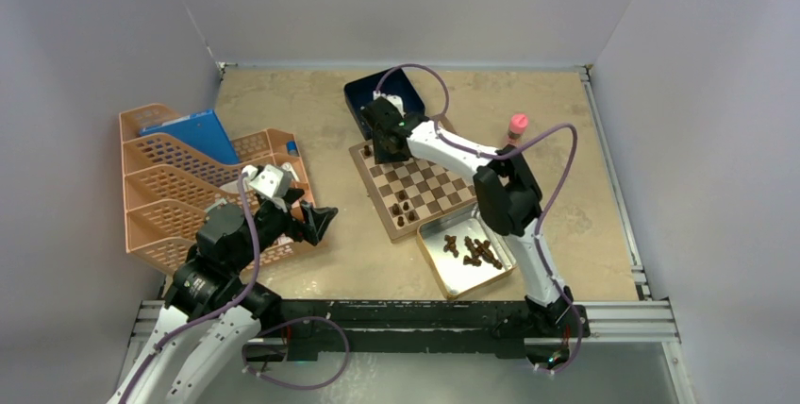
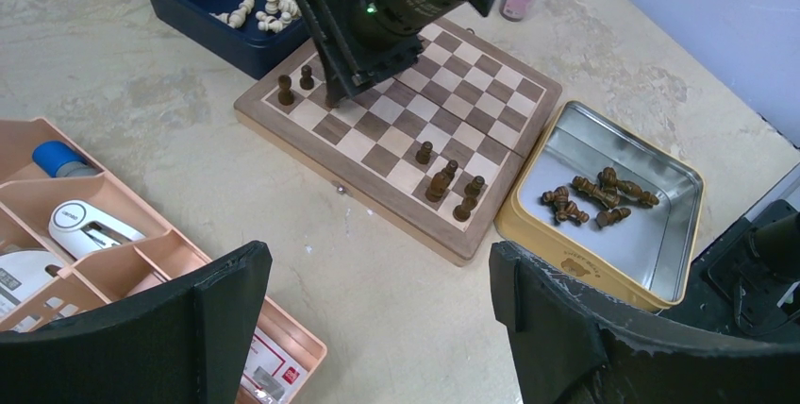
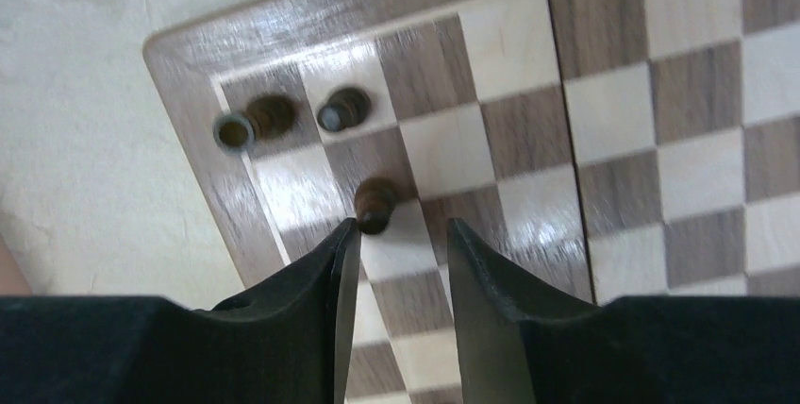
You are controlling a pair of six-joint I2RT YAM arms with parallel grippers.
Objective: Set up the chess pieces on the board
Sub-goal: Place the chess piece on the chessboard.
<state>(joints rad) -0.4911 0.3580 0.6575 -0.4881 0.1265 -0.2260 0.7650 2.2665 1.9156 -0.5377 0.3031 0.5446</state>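
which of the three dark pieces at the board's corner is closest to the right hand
The lone dark piece just ahead of the right hand, one row in. The corner piece and its neighbour stand side by side farther off.

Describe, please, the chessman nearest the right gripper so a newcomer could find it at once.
Find the chessboard, then its far left corner, where three dark chessmen stand. Two share the edge row; the wanted chessman sits alone one row inward, beside the open right gripper.

Dark chess pieces (image 2: 441, 182) upright on the board (image 2: 491, 92), more in the silver tin (image 2: 618, 144) alongside.
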